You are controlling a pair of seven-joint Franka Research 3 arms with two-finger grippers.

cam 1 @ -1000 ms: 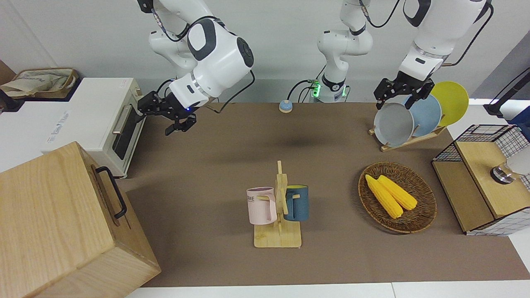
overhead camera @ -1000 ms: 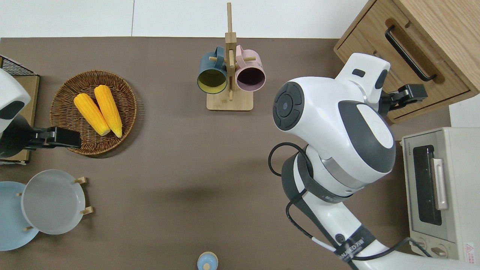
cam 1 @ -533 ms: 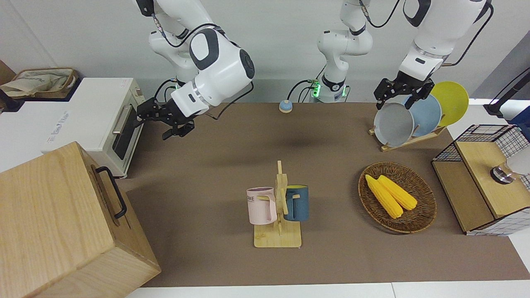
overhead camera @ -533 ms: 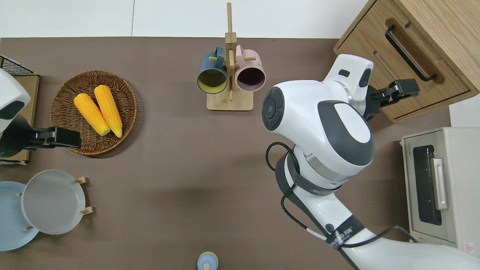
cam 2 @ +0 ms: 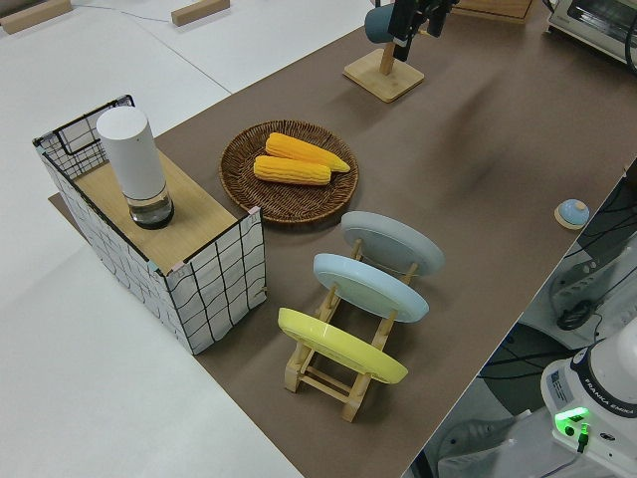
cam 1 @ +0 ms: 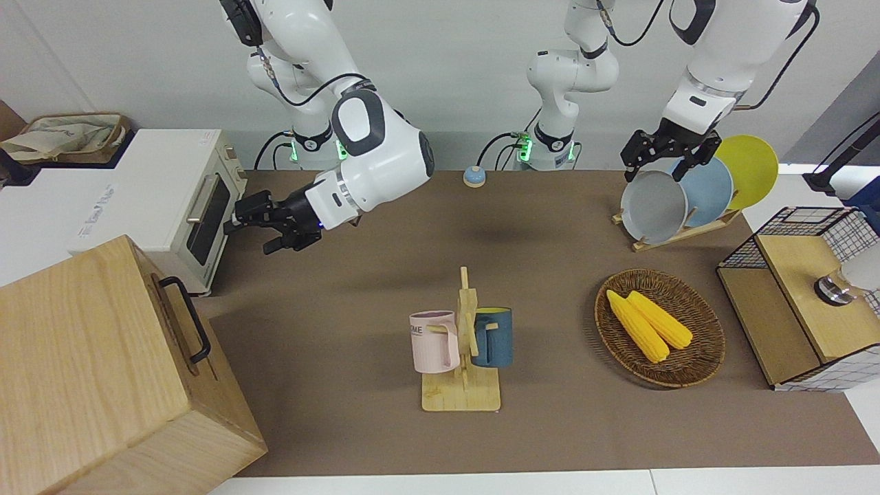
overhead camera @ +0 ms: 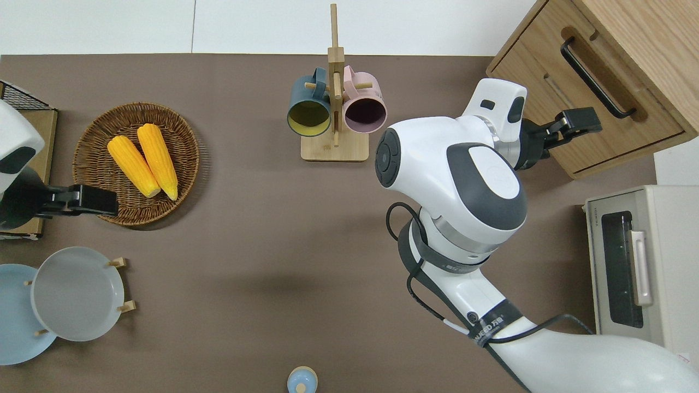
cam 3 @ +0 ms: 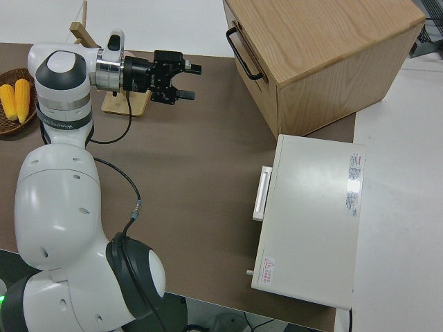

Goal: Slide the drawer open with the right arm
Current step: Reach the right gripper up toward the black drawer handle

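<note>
The drawer is the shallow light-wood front of the big wooden box at the right arm's end of the table. It sits flush in the box, with its black bar handle free. My right gripper hangs open and empty, pointing at the drawer front. In the overhead view it is over the lower edge of that front, a short way from the handle and touching nothing. The left arm is parked, its gripper open.
A white toaster oven stands beside the box, nearer to the robots. A mug rack with a pink and a blue mug is mid-table. Toward the left arm's end are a corn basket, a plate rack and a wire-mesh cabinet.
The right arm has swung its gripper away from the toaster oven and farther from the robots, toward the drawer front. The gripper stayed open. The left arm has not moved.
</note>
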